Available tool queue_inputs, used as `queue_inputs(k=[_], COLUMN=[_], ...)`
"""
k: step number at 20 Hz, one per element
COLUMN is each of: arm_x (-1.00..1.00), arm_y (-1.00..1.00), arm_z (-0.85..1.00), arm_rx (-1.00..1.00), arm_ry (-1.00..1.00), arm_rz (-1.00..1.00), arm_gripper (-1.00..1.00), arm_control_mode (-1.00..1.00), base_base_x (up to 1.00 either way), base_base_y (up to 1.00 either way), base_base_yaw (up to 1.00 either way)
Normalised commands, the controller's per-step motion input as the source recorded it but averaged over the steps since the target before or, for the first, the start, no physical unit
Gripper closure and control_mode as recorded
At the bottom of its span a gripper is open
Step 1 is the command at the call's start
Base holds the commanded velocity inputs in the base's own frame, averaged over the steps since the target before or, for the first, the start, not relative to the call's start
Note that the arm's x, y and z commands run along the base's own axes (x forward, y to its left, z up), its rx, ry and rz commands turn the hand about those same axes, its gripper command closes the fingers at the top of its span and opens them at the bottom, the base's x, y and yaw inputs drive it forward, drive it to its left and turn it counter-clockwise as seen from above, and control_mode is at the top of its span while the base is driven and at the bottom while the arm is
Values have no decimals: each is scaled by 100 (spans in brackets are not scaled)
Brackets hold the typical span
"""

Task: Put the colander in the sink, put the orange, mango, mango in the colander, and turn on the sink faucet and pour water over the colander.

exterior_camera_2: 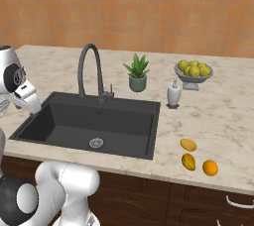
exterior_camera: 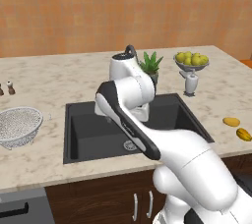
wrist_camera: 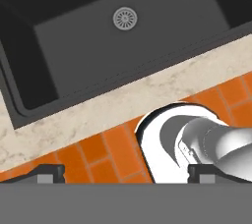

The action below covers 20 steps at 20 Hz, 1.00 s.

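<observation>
- Gripper (wrist_camera: 126, 174): jaws spread wide, nothing btwn them; in hand view the two dark fingertips (wrist_camera: 48, 173) sit far apart, looking down at the sink (wrist_camera: 123, 46) front wall, the counter (wrist_camera: 98, 115) front edge and orange tile floor (wrist_camera: 103, 156).
- We see the sink as a matte black basin w/ round silver drain (wrist_camera: 124, 18), set mid-counter; basin bare.
- Sink faucet (exterior_camera_2: 90, 71): dark gooseneck at the sink's back edge, spout arching over the basin.
- Colander (exterior_camera: 18, 126): on the counter left of the sink, near the counter's front edge, upright, apart from the sink rim.
- Orange (exterior_camera_2: 210, 167): right of the sink, near the counter's front edge.
- Mangos: one (exterior_camera_2: 188, 144) just behind, other darker one (exterior_camera_2: 188, 161) beside the orange, all three close together.
- Around: potted plant (exterior_camera_2: 137, 73) behind the sink's back right corner; soap dispenser (exterior_camera_2: 173, 94) right of it; fruit bowl (exterior_camera_2: 193, 71) w/ yellow-green fruit near the back edge; two small shakers (exterior_camera: 10, 88) at the far left.
- Arm wrist and hand hang over the sink in left base view, hiding the faucet's lower part.
- Counter beige marble; brown cabinets (exterior_camera_2: 198, 205) below; wall (exterior_camera_2: 149, 7) orange-tan.
</observation>
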Motion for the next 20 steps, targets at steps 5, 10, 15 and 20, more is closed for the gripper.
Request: queue_inputs(k=[5, 10, 15, 20], arm_x=[3, 3, 21, 32], arm_y=[35, 26, 46, 61], arm_z=[-5, -3, 0, -2], arm_rx=[0, 3, 4, 1], arm_ry=[0, 1, 0, 0], arm_rz=[-3, 0, 0, 0], arm_gripper=[-100, -100, -100, -100], arm_control_mode=[-100, -100, -100, -100], base_base_x=[0, 0, 0, 0], base_base_y=[0, 0, 0, 0], base_base_yaw=[0, 0, 0, 0])
